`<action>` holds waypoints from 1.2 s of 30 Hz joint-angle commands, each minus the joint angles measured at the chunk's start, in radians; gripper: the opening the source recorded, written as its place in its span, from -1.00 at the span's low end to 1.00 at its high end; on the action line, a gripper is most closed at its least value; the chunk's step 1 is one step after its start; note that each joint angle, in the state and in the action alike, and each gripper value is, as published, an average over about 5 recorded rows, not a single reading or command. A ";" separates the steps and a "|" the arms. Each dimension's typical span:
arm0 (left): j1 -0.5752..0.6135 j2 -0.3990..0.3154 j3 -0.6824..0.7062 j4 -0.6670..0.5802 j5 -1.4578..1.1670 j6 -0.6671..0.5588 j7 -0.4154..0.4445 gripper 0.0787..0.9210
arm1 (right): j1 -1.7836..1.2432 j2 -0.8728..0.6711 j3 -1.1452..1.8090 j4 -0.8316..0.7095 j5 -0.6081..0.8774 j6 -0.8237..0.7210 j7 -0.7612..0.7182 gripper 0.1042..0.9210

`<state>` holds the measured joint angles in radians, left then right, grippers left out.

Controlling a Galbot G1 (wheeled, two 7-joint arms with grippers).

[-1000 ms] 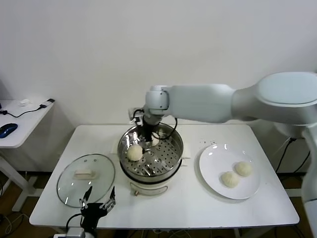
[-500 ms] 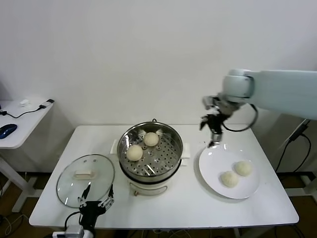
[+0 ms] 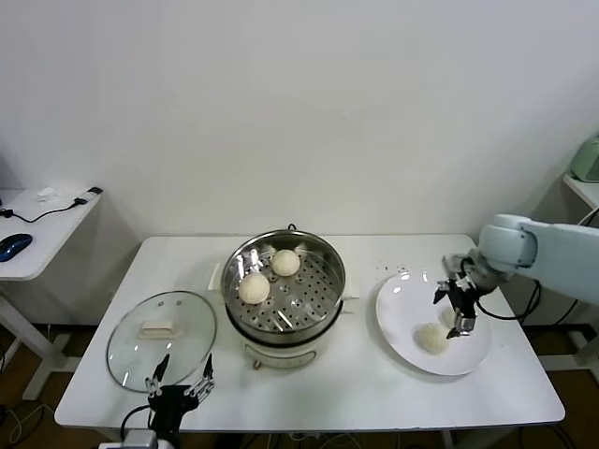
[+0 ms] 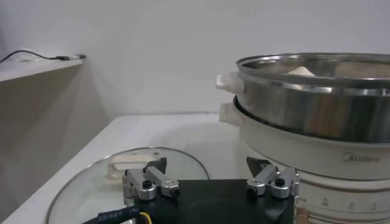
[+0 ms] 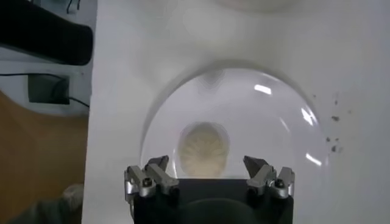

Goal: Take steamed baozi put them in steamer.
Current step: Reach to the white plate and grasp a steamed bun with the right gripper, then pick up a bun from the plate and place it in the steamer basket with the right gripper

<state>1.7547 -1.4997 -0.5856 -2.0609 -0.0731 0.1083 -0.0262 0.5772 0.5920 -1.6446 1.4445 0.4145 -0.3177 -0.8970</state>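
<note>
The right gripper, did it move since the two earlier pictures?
Yes. The right gripper left the steamer, crossed toward the robot's right, and now hangs open over the plate.

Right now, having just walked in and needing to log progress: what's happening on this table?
The robot is moving baozi from the plate into the steamer. Two buns already sit on the perforated tray. The right gripper, fingers open and empty, hangs over the plate above a bun; in the head view another bun lies beside it. The left gripper waits open at the near table edge, by the glass lid.
</note>
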 commanded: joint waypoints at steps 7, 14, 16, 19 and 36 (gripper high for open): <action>0.005 0.000 -0.001 0.004 0.002 -0.003 -0.001 0.77 | -0.323 0.055 0.225 -0.158 -0.076 -0.045 0.059 0.76; 0.003 0.000 0.000 0.008 0.001 -0.002 -0.001 0.77 | -0.336 0.076 0.232 -0.171 -0.080 -0.048 0.058 0.75; 0.002 -0.001 0.001 0.009 0.001 -0.001 -0.001 0.77 | -0.333 0.077 0.238 -0.170 -0.081 -0.048 0.059 0.73; 0.001 -0.001 0.003 0.010 0.002 -0.001 -0.001 0.77 | -0.318 0.074 0.248 -0.167 -0.080 -0.047 0.059 0.64; 0.009 0.006 0.016 -0.003 0.014 -0.006 -0.002 0.77 | 0.484 0.249 -0.117 -0.053 0.083 0.224 -0.179 0.46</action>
<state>1.7614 -1.4971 -0.5709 -2.0595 -0.0621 0.1039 -0.0287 0.6338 0.6988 -1.6065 1.3577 0.4177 -0.2449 -0.9637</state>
